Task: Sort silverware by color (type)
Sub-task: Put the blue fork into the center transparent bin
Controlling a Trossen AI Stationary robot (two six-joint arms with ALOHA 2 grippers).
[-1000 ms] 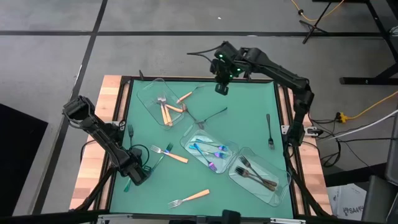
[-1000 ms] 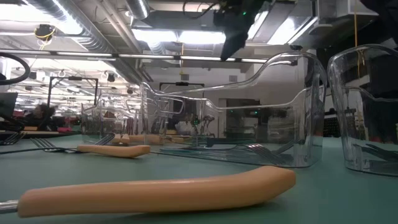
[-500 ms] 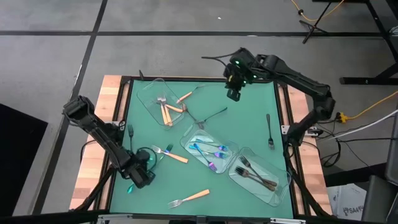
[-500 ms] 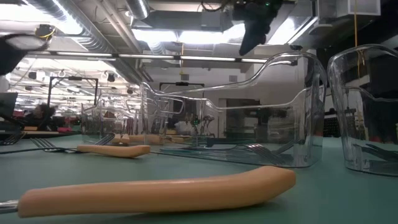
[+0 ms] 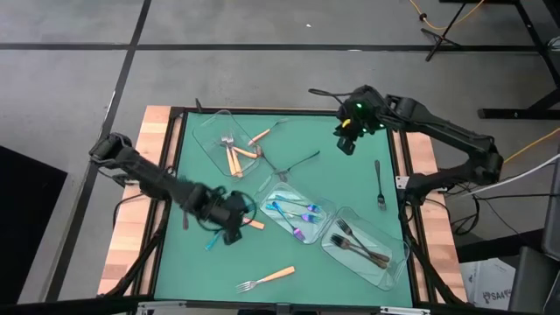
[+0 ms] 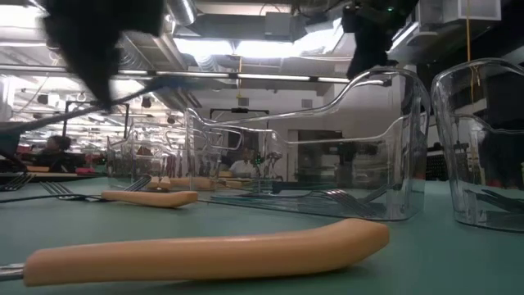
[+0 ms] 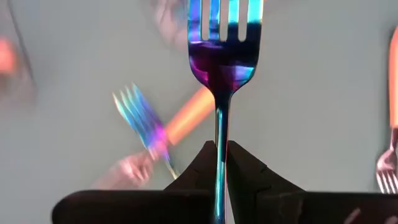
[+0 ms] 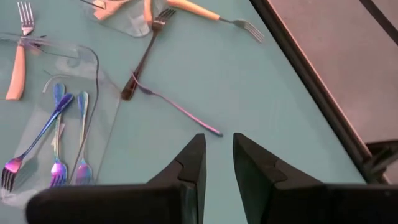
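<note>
1. Left gripper (image 7: 217,163) clamped on iridescent fork (image 7: 222,59), tines pointing away from the fingers, above the table (image 5: 341,188) beside the middle tray (image 5: 262,199).
2. Right gripper (image 5: 344,144) over the table's far side, fingers slightly apart, empty.
3. Crossed forks (image 8: 149,79) lie ahead of it.

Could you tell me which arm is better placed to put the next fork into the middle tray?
Left. Its gripper is already shut on an iridescent fork, close beside the middle tray, while the right gripper is empty near the far edge.
</note>
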